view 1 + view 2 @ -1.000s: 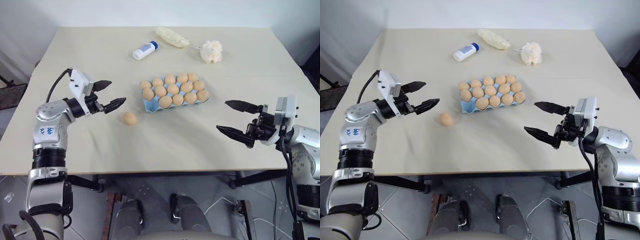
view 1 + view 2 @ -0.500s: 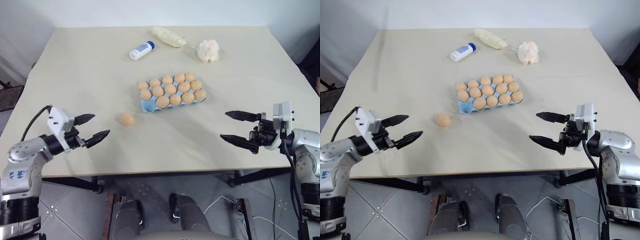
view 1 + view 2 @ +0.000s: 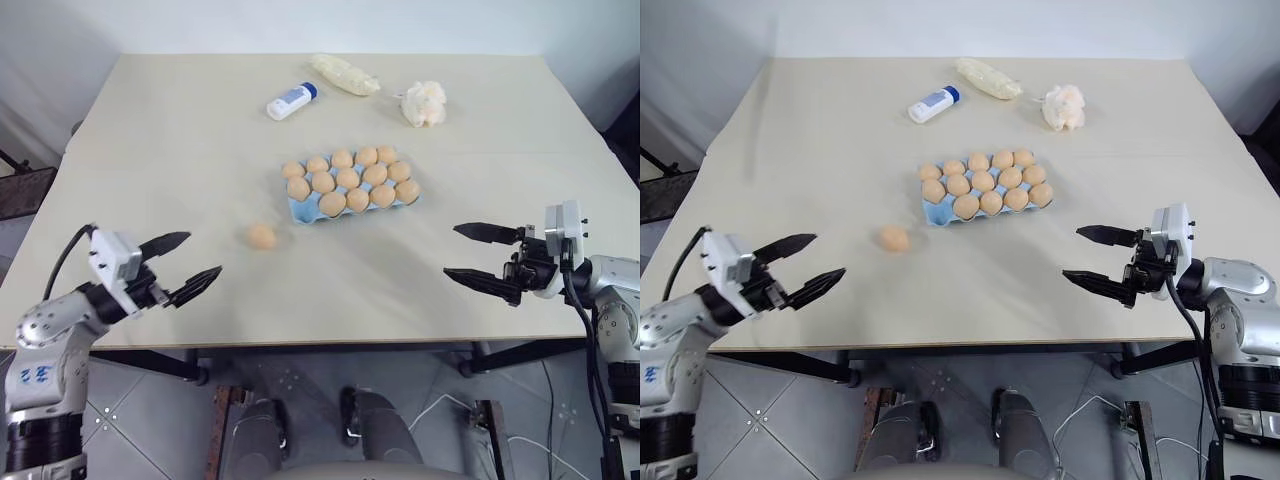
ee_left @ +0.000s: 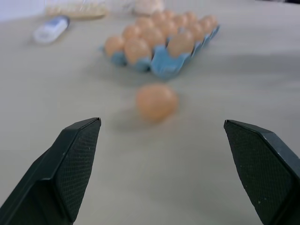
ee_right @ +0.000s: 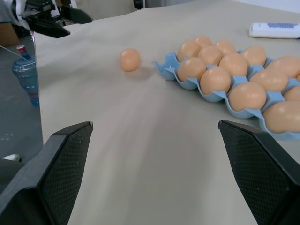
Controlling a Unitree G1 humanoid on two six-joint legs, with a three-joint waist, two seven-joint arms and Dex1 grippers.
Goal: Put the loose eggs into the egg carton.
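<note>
One loose egg (image 3: 262,236) lay on the table (image 3: 180,150), at eight o'clock from the egg carton (image 3: 350,185). Left gripper (image 3: 185,265) and right gripper (image 3: 478,257) gaped empty.

Both arms are showing rounded silver-grey shells joined by black rings, and the left arm (image 3: 45,345) is carrying small blue characters on its upper shell. Each wrist is wearing a boxy white camera block, with a black cable looping back from it along the arm. The left gripper (image 3: 183,264) and the right gripper (image 3: 478,257) are each ending in two long, tapering black fingers (image 4: 75,161) whose inner faces are showing a fine cross-hatched texture.
</note>
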